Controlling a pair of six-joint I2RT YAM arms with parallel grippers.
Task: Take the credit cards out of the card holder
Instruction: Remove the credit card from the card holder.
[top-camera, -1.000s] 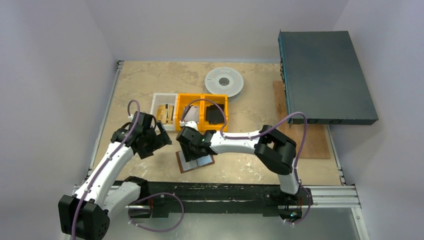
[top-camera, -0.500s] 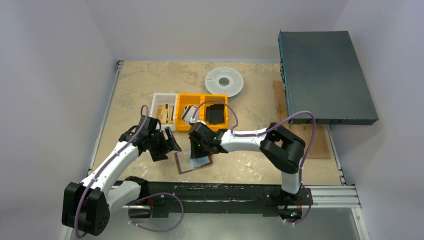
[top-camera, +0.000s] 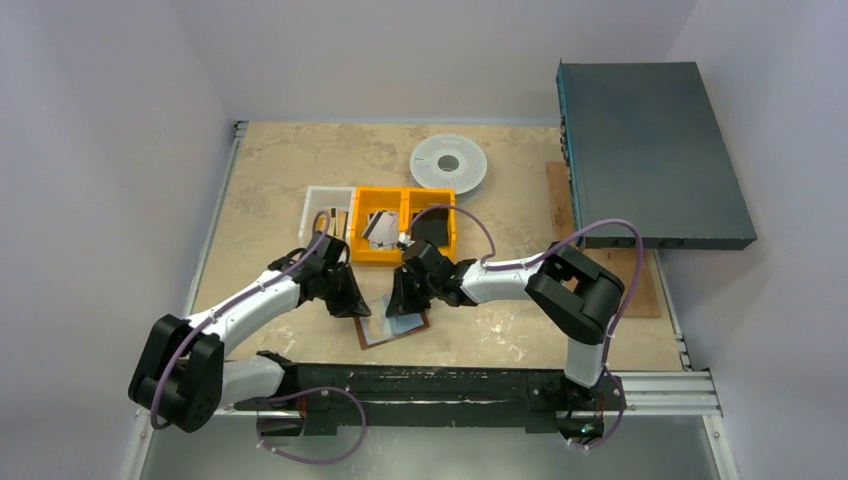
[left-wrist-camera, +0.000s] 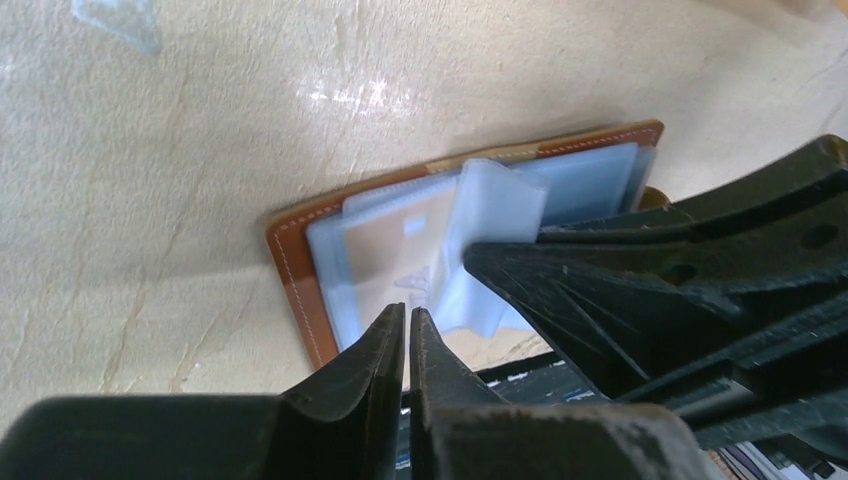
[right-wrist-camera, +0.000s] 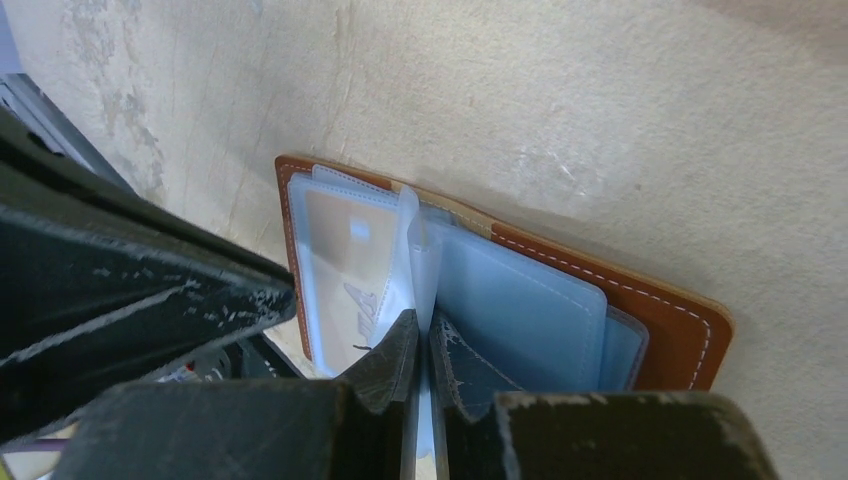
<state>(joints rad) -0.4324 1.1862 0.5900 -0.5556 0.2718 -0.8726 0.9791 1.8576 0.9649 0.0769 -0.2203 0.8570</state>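
While right pincer (right-wrist-camera: 424, 336) pinches a clear sleeve (right-wrist-camera: 415, 232), the stitched leather card holder (right-wrist-camera: 662, 302) lies open.

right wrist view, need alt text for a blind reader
The right gripper is shut on a clear plastic sleeve standing up at the spine of the open brown card holder, which lies flat on the beige table. A tan card shows through the neighbouring sleeve.

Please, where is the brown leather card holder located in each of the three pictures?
Top external: the brown leather bifold card holder, lower centre.
Left wrist: card holder at centre, lying open.
Right wrist: card holder, centre to lower right.
Shared landmark: the beige marbled table beneath it.
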